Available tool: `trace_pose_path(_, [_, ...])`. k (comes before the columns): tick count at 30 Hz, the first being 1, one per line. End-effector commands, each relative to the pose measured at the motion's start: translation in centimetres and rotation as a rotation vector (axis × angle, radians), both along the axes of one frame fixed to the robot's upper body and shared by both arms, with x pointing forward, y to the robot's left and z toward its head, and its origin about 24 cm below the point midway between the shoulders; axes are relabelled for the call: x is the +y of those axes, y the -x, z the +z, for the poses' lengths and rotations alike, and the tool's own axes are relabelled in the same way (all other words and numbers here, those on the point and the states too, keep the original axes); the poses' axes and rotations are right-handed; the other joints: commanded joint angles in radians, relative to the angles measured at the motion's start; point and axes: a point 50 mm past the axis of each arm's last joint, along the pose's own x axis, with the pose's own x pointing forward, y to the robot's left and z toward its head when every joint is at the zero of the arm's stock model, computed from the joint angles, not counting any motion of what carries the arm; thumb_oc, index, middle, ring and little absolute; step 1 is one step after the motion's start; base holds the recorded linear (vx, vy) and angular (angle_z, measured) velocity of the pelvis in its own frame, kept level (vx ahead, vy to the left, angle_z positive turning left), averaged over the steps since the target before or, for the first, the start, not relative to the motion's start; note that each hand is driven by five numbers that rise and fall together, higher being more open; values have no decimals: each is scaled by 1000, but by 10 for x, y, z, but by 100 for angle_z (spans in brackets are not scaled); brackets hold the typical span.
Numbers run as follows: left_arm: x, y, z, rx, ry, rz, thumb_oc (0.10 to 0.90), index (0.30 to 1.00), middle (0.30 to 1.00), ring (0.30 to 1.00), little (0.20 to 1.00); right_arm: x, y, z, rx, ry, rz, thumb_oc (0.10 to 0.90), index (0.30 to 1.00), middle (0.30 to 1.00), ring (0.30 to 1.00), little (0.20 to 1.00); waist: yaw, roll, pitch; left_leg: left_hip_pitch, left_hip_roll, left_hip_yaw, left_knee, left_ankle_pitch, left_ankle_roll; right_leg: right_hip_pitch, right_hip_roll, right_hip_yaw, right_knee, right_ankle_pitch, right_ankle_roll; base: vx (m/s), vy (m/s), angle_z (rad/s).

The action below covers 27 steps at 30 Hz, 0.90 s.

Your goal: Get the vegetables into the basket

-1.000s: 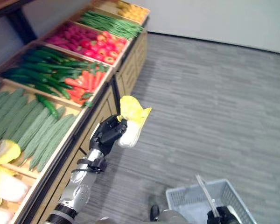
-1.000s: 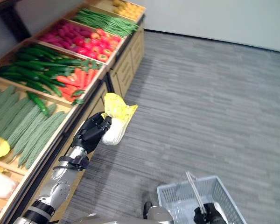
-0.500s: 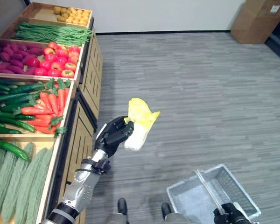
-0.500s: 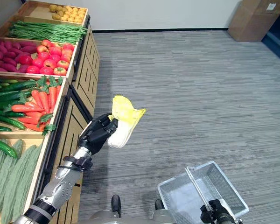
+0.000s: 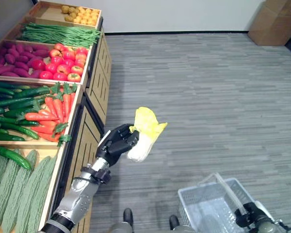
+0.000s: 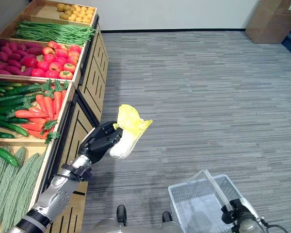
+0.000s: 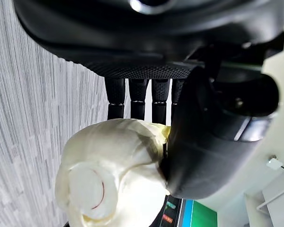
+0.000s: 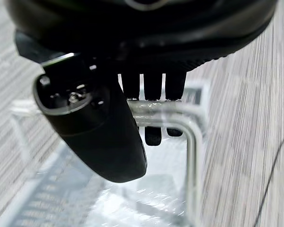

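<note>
The robot's left hand (image 5: pixel 117 144) is gripping a napa cabbage (image 5: pixel 145 133) with curled fingers, holding it in the air over grey wood-look flooring (image 5: pixel 218 97), beside a wooden produce stand (image 5: pixel 94 85) of carrots (image 5: pixel 51 109), cucumbers and tomatoes. The right hand (image 6: pixel 237 213) is curling around the handle of a plastic basket (image 6: pixel 194 201) low on the robot's right. The carrying step appears underway; next, the cabbage needs moving across and lowering into the basket.

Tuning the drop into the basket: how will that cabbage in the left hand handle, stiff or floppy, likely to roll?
The napa cabbage likely has a firm pale base, where the left hand grips it. Its yellow leafy top looks loose and may flop or bruise. It is elongated, so in the basket held by the right hand it should settle rather than roll far.
</note>
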Motion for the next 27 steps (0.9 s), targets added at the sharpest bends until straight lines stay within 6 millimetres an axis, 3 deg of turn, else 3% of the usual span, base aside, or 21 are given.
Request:
trace_pose_path(1, [-22, -16, 70, -338, 71, -151, 400, 300, 300, 300, 300, -16, -83, 73, -314, 157, 218, 400, 300, 300, 300, 300, 16, -35, -55, 43, 60, 49, 8, -37, -79, -89, 12, -13, 45, 47, 42, 7, 10, -5])
trace_pose_path(5, [-26, -17, 80, -383, 26, -202, 400, 300, 300, 300, 300, 10, -127, 117, -487, 178, 444, 400, 300, 300, 300, 300, 10, -32, -57, 46, 62, 55, 8, -40, -81, -93, 12, -11, 44, 50, 43, 4, 6, -2])
trace_pose_path(6, [-26, -17, 80, -383, 26, -202, 400, 300, 300, 300, 300, 10, -127, 117, -487, 179, 444, 400, 300, 300, 300, 300, 10, -32, -57, 46, 63, 55, 8, -40, -81, -93, 12, -11, 44, 50, 43, 0, 0, 0])
trace_pose_path(8, [-35, -20, 91, -434, 6, -249, 400, 300, 300, 300, 300, 27, -154, 141, -593, 213, 531, 400, 300, 300, 300, 300, 15, -29, -57, 49, 63, 55, 8, -42, -81, -90, 11, -11, 36, 53, 43, 0, 0, 0])
trace_pose_path(12, [-46, -22, 101, -479, -11, -297, 400, 300, 300, 300, 300, 41, -176, 156, -647, 232, 576, 400, 300, 300, 300, 300, 22, -28, -57, 50, 65, 57, 8, -43, -82, -89, 11, -12, 31, 57, 42, 0, 0, 0])
trace_pose_path(21, [-73, -22, 118, -571, -73, -444, 400, 300, 300, 300, 300, 68, -205, 178, -711, 215, 660, 400, 300, 300, 300, 300, 26, -24, -60, 56, 69, 62, 8, -47, -84, -85, 13, -11, 20, 65, 43, 0, 0, 0])
trace_pose_path(24, [-85, -18, 117, -589, -130, -536, 400, 300, 300, 300, 300, 93, -213, 190, -774, 176, 759, 400, 300, 300, 300, 300, 20, -20, -62, 58, 70, 69, 8, -51, -85, -84, 14, -8, 13, 66, 44, 3, 2, -6])
trace_pose_path(27, [-88, -16, 117, -592, -138, -564, 400, 300, 300, 300, 300, 101, -215, 195, -790, 167, 791, 400, 300, 300, 300, 300, 20, -20, -62, 61, 71, 71, 8, -52, -85, -84, 13, -6, 13, 67, 44, 3, -2, -4])
